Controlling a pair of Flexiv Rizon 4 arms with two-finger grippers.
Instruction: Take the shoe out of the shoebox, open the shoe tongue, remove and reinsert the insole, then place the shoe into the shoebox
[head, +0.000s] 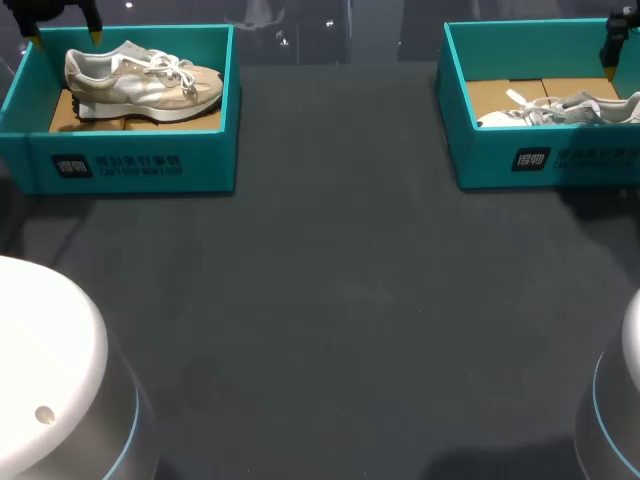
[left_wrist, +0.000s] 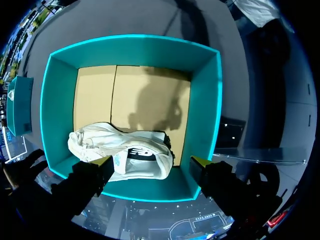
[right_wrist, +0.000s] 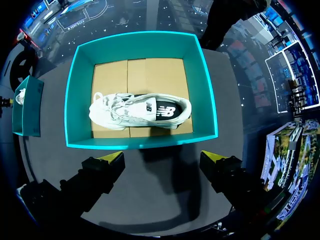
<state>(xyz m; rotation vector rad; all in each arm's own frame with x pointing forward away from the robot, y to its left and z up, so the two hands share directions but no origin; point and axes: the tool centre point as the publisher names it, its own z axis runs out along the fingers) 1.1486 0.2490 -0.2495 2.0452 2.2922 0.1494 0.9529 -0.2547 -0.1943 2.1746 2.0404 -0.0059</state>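
1. Cream mesh sneaker (head: 145, 80) inside left teal cardboard shoebox (head: 130, 165); white sneaker (right_wrist: 140, 111) inside right teal shoebox (right_wrist: 142, 142).
2. Left gripper (left_wrist: 152, 162), right gripper (right_wrist: 162, 157): both spread wide, empty, near their boxes.
3. Probably light, soft-sided; best gripped at the stiffer heel collar.

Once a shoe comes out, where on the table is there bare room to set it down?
The wide dark tabletop between the left shoebox and the right shoebox, and all along their near sides, is bare. Inside the boxes it is crowded: the left shoe and the right shoe take up much of each cardboard floor.
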